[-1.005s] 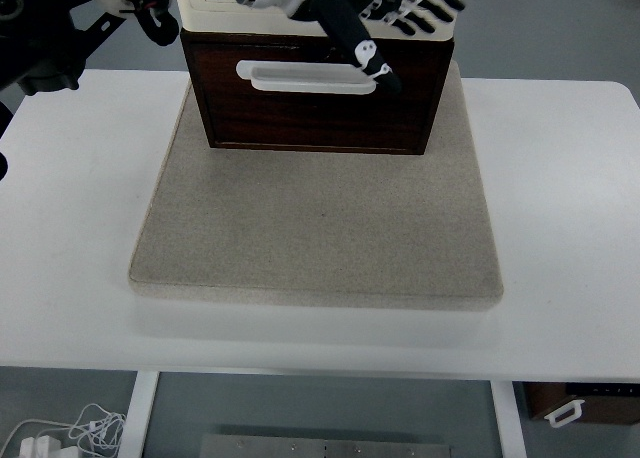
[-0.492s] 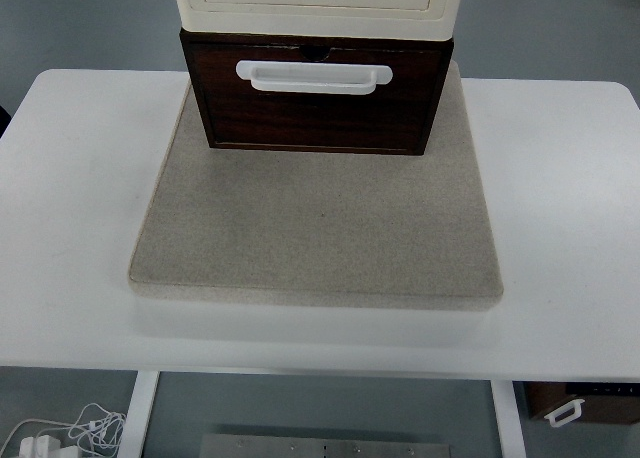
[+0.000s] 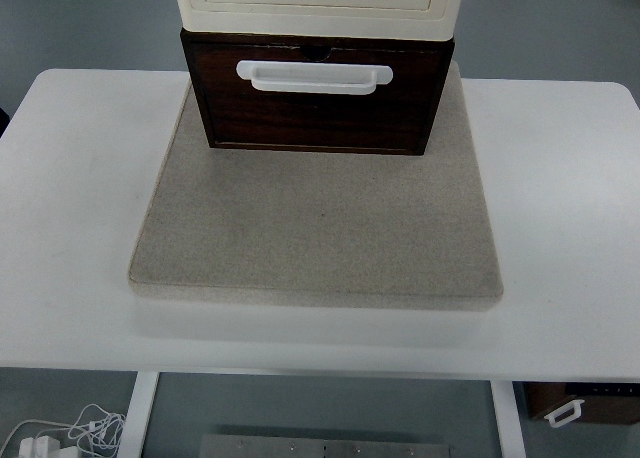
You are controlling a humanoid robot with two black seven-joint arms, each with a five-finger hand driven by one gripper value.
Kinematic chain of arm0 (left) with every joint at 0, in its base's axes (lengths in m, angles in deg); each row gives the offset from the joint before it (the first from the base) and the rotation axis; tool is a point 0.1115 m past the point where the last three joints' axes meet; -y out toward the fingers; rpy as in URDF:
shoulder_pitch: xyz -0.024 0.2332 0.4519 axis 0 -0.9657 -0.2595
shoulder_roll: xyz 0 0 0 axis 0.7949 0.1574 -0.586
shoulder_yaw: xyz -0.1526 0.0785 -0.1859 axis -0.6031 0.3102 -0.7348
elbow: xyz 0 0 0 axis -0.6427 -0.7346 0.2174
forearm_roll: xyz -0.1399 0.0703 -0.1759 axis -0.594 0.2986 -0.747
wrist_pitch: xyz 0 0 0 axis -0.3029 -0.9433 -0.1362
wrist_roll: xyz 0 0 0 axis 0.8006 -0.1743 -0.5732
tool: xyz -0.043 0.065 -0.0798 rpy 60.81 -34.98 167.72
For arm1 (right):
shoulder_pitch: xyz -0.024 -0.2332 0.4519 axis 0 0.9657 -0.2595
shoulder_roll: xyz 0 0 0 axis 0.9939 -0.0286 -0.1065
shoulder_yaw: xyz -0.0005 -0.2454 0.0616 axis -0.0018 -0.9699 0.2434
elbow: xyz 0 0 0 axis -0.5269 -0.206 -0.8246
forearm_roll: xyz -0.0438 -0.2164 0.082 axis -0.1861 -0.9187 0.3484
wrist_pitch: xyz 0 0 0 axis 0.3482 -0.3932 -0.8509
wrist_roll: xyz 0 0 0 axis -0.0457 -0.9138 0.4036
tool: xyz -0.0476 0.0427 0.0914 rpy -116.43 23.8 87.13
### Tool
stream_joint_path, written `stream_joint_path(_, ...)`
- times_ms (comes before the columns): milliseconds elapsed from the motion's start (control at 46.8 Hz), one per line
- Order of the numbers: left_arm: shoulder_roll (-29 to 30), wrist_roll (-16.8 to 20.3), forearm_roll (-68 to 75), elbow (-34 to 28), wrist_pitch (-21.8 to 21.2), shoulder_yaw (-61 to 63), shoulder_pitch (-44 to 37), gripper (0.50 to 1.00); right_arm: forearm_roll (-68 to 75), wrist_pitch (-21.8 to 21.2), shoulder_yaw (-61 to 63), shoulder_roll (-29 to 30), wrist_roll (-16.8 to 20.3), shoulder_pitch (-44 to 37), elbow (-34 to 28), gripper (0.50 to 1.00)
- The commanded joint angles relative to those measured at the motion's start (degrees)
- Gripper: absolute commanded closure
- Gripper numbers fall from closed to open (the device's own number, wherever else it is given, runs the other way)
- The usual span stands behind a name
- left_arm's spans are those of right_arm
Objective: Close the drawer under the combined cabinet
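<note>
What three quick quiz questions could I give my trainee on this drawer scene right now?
1. True or false: a robot hand is touching the white handle.
2. What does the cabinet stand on: A) bare table, B) beige mat, C) tray?
3. What colour is the drawer front?

Key: 1 false, no hand is in view. 2 B. 3 dark brown.

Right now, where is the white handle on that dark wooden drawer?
In the top view, the white handle sits near the top centre, on the front of the dark drawer, just below the cream cabinet and above the grey mat.
</note>
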Motion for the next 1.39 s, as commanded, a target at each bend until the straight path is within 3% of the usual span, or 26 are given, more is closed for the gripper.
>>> stream_joint_path(0, 0.02, 0.03, -2.58, -5.38, -2.40, 0.41, -0.71, 0.501, 0.00, 0.00, 0.00, 0.00, 0.00, 0.01, 0.01, 0.548)
stream_joint_path(150, -0.25, -0.06, -4.95, -10.49, -3.46, 0.41, -4.39, 0.501, 0.00, 0.00, 0.00, 0.00, 0.00, 0.01, 0.01, 0.548)
stream_joint_path(428, -0.77, -0.59, -13.91, -11.28, -7.77, 0.50, -16.61, 0.501, 0.00, 0.00, 0.00, 0.00, 0.00, 0.01, 0.01, 0.548)
stream_joint_path(684, -5.34, -0.59, -17.78, -14.09, -7.86, 0.32, -21.63, 0.501, 0.00, -0.09, 0.44, 0.00, 0.00, 0.01, 0.01, 0.548)
stream_joint_path(1005, -9.21, 1.26, -28.42, -14.89, -3.73, 0.32, -26.46, 0.501, 0.09, -0.09, 0.35, 0.00, 0.09, 0.09, -0.08, 0.548)
stream_joint_path(1219, -12.11, 2.75, -28.51, -15.06, 0.49, 0.41, -28.40, 0.501, 0.09, -0.09, 0.00, 0.00, 0.09, 0.09, -0.08, 0.548)
stream_joint_path(1368, -13.25, 4.42, -27.90, -15.41, 0.76, 0.76, -28.75, 0.501, 0.09, -0.09, 0.26, 0.00, 0.09, 0.09, 0.01, 0.548)
